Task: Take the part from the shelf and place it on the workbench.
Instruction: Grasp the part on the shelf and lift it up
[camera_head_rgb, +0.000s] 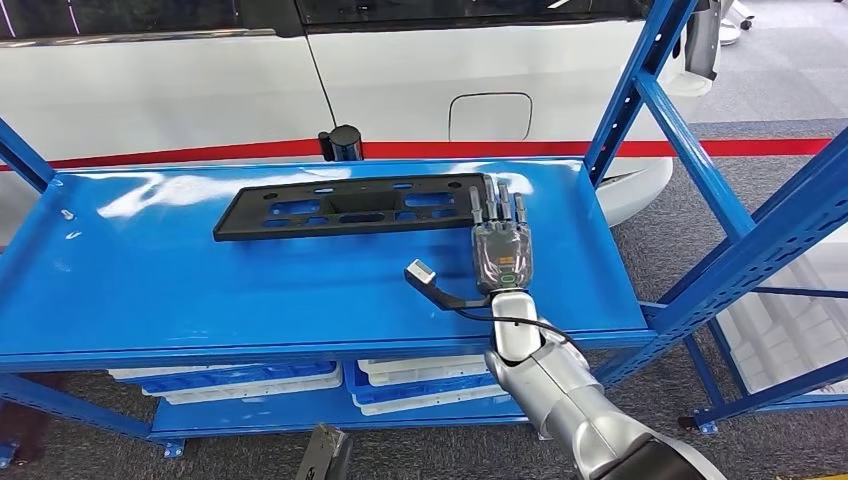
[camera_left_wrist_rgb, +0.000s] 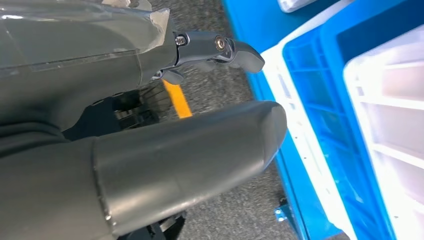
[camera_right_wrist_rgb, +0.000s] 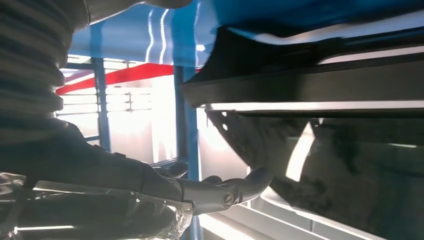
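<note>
1. One relation decides our next move: the black plastic panel (camera_head_rgb: 350, 206) lies flat on the blue shelf (camera_head_rgb: 150, 290) with its long axis running from 9 to 3 o'clock, and our right hand (camera_head_rgb: 500, 240) sits at its 3 o'clock end.
2. Our right hand lies flat, back upward, with its fingers (camera_head_rgb: 497, 207) stretched over the panel's end edge; they touch or nearly touch it, and we cannot tell whether a grip has closed.
3. In the right wrist view the panel (camera_right_wrist_rgb: 320, 90) fills the space just beyond the fingers (camera_right_wrist_rgb: 235, 190).
4. Our left hand (camera_left_wrist_rgb: 150, 150) hangs low beside the stacked crates (camera_left_wrist_rgb: 380, 115), holding nothing, fingers apart.
5. We judge the right arm far nearer; a single-end grasp may let the far end droop.
</note>
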